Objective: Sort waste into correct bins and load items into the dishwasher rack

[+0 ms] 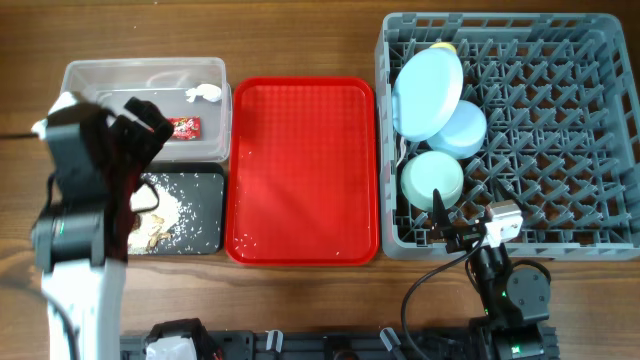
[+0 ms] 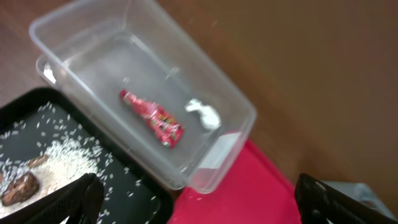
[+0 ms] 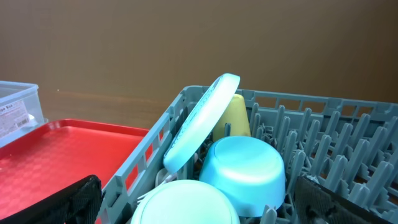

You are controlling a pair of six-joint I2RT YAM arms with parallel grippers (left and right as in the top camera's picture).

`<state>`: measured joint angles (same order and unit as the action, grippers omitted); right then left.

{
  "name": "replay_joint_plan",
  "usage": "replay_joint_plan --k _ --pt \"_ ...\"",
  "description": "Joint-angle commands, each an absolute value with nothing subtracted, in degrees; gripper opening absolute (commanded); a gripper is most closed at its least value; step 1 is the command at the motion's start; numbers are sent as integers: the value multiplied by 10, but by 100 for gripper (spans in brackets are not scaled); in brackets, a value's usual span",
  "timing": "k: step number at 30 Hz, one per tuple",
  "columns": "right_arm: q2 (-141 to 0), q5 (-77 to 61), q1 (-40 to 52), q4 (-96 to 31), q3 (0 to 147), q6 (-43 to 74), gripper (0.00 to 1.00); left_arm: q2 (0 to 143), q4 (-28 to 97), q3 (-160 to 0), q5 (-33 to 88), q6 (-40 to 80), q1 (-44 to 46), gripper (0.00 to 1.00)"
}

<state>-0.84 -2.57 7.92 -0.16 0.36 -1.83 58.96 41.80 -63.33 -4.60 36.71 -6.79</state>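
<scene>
The clear tub (image 1: 100,75) holds the red wrapper (image 1: 185,126) and the white tissue (image 1: 205,94); both also show in the left wrist view, wrapper (image 2: 152,116) and tissue (image 2: 205,114). The black tray (image 1: 205,185) holds brown-and-white food scraps (image 1: 160,215), also in the left wrist view (image 2: 56,165). My left gripper (image 1: 150,125) is open and empty above the two bins (image 2: 199,202). The grey rack (image 1: 560,150) holds the light-blue plate (image 1: 428,92) on edge, the yellow cup (image 1: 443,46), the light-blue bowl (image 1: 465,130) and the pale-green bowl (image 1: 432,178). My right gripper (image 1: 458,232) is open and empty at the rack's front edge (image 3: 199,202).
The flat red tray (image 1: 300,170) lies between the bins and the rack, with a few crumbs near its front edge. A white utensil (image 3: 160,177) shows partly between the plate and the pale-green bowl. Brown table surface surrounds everything.
</scene>
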Motion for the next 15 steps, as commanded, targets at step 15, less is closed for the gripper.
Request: replay_joint_plan --k 15 --pt "-3 -35 77 1 3 -26 100 232 441 -345 -32 384 -65 100"
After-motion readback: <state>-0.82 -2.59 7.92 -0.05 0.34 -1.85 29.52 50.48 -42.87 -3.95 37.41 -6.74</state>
